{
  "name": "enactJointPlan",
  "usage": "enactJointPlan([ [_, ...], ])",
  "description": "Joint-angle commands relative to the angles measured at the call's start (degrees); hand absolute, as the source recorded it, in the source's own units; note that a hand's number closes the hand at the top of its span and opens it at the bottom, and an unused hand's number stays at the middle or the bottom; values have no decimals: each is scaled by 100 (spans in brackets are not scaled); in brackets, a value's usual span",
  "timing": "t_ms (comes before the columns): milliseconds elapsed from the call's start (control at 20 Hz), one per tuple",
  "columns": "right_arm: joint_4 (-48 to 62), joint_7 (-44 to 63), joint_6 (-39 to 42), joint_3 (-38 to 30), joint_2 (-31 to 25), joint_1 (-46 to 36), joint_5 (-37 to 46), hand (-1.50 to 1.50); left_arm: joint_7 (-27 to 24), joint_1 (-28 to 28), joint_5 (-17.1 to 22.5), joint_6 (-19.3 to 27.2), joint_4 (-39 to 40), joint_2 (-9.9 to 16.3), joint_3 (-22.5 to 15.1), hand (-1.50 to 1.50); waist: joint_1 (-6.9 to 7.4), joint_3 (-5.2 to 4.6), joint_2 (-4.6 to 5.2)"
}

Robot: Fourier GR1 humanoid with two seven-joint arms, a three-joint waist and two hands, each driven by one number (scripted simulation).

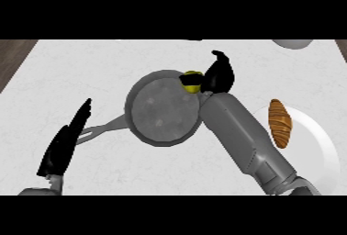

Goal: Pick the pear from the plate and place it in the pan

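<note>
The right hand (218,75), at upper centre of the frame, has its fingers curled round the pear (193,81), holding it over the far rim of the pan (163,110). At right, a croissant (279,123) lies on the plate (324,147). The left hand (64,142) rests at lower left, fingers straight.

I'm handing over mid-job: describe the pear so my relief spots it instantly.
Find the round grey pan at the counter's middle. At its upper right rim, the right hand curls round the pear. It is the only yellow-green thing; the brown croissant lies on the white plate.
</note>
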Motion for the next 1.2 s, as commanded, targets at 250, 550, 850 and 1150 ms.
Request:
enactJointPlan([
  [250, 537, 320, -2874, -161, 34, -51, 565, -150, 92, 153, -14, 47, -51, 11, 80, 0, -216, -12, -111],
  [550, 384, 445, -3334, -854, 34, 359, 1194, -150, -12, 494, -35, 134, -149, 86, 228, 0, -504, -15, -212],
  [850, -779, 399, -3356, -328, 35, 1595, 1651, -150, 211, 512, 158, 121, -138, 100, 453, 0, -858, -25, -351],
  [1150, -1793, 284, -3369, -9, 35, 3062, 2102, -150, -15, 906, 54, 209, -200, 46, 406, 0, -937, -33, -376],
])
